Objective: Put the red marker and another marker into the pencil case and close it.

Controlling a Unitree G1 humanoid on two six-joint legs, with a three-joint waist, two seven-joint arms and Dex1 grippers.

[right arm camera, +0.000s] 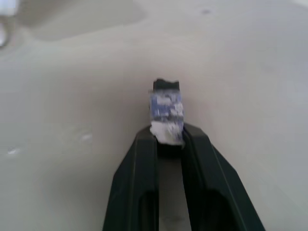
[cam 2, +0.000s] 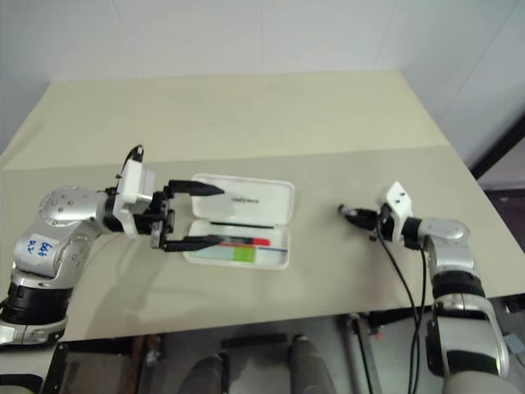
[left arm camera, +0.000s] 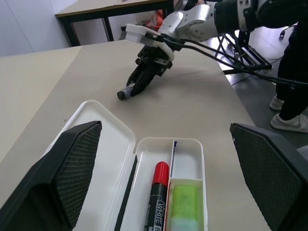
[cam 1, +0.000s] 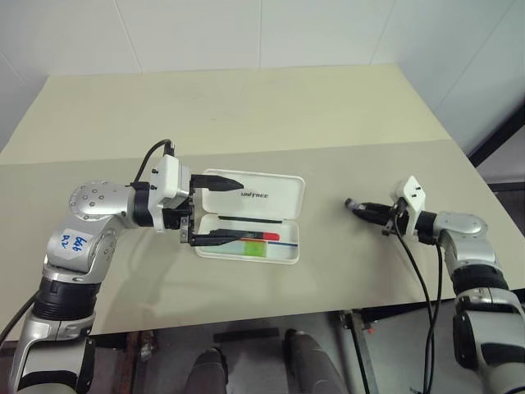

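Observation:
The white pencil case point(cam 1: 279, 190) lies open on the table, its lid flat on the far side. In its tray lie the red marker point(left arm camera: 158, 193) and, beside it, a pale green block. My left gripper point(cam 1: 246, 208) is open and straddles the case's left end, with one finger over the lid and one over the tray along the red marker. Well to the right, my right gripper point(cam 1: 359, 208) is shut on a small dark bit point(right arm camera: 166, 103) with a blue-and-white band, low over the tabletop and pointing toward the case.
A second table point(cam 1: 246, 107) butts against the far edge of this one. The front edge point(cam 1: 246, 322) runs close to me. Black cables point(cam 1: 422, 287) hang by my right arm. A person's leg and shoe point(left arm camera: 288, 120) stand beyond the table's right side.

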